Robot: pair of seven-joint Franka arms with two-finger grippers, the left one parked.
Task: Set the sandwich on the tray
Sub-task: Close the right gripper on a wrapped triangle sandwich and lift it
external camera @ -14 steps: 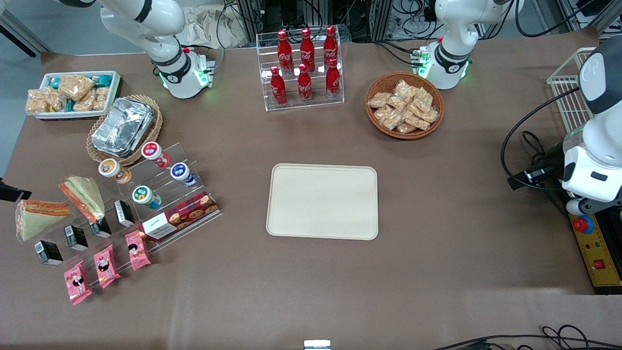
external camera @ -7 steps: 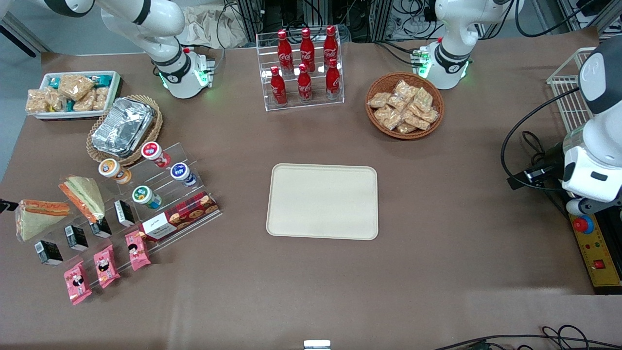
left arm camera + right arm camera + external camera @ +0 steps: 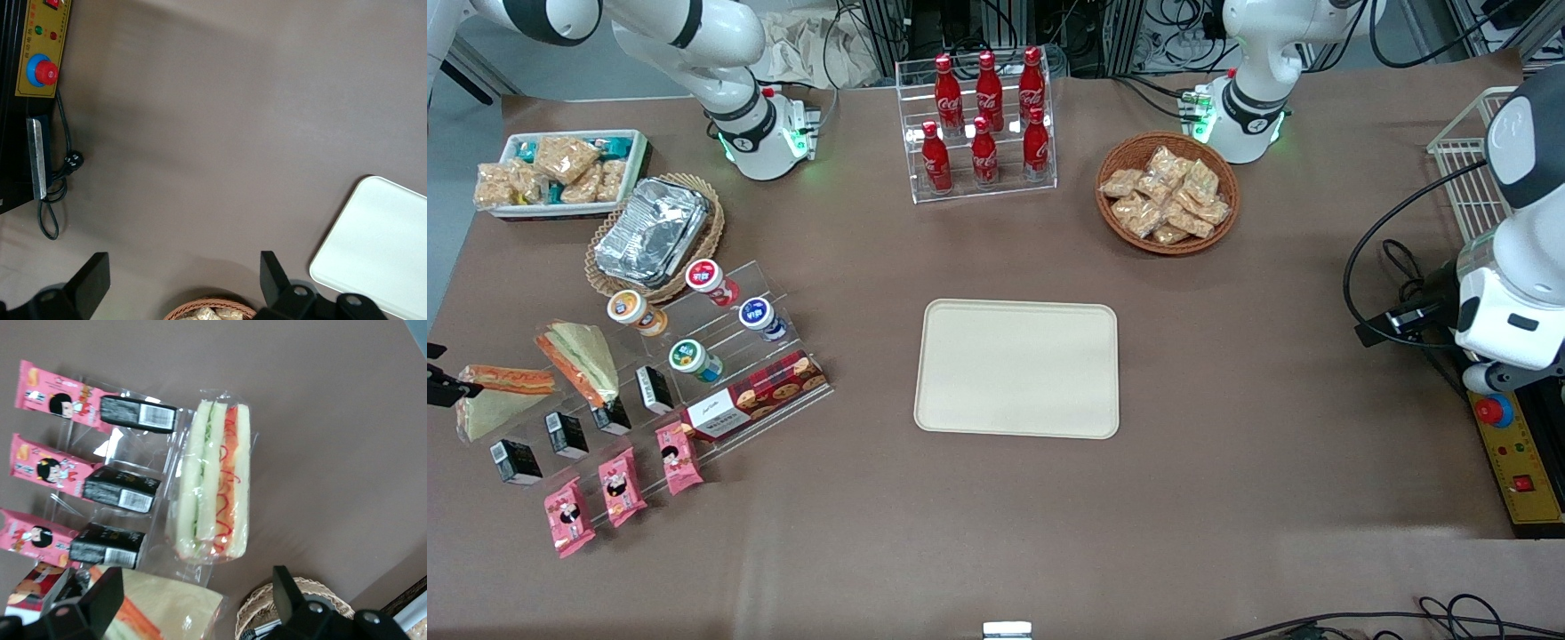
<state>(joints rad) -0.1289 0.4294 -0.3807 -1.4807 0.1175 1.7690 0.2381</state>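
Two wrapped wedge sandwiches lie at the working arm's end of the table. One sandwich (image 3: pixel 503 397) (image 3: pixel 213 483) lies flat on the table beside the black boxes, showing red and green filling. The other (image 3: pixel 583 358) (image 3: pixel 167 607) leans on the clear rack. My gripper (image 3: pixel 197 603) hangs open above them, with the leaning sandwich seen between its fingers and no contact. In the front view only a dark part of the gripper (image 3: pixel 443 386) shows, over the flat sandwich's end. The cream tray (image 3: pixel 1018 367) (image 3: pixel 380 247) lies bare at the table's middle.
A clear stepped rack (image 3: pixel 720 356) holds yogurt cups, black boxes (image 3: pixel 567 434), a cookie box and pink packets (image 3: pixel 621 498). A wicker basket of foil containers (image 3: pixel 654 233) and a white snack bin (image 3: pixel 560 169) stand farther from the camera. Cola bottles (image 3: pixel 983 124) and a snack basket (image 3: pixel 1167 193) stand past the tray.
The dark part of my gripper at the frame's edge has shifted nearer the front camera and now overlaps the flat sandwich's end. Nothing on the table has moved.
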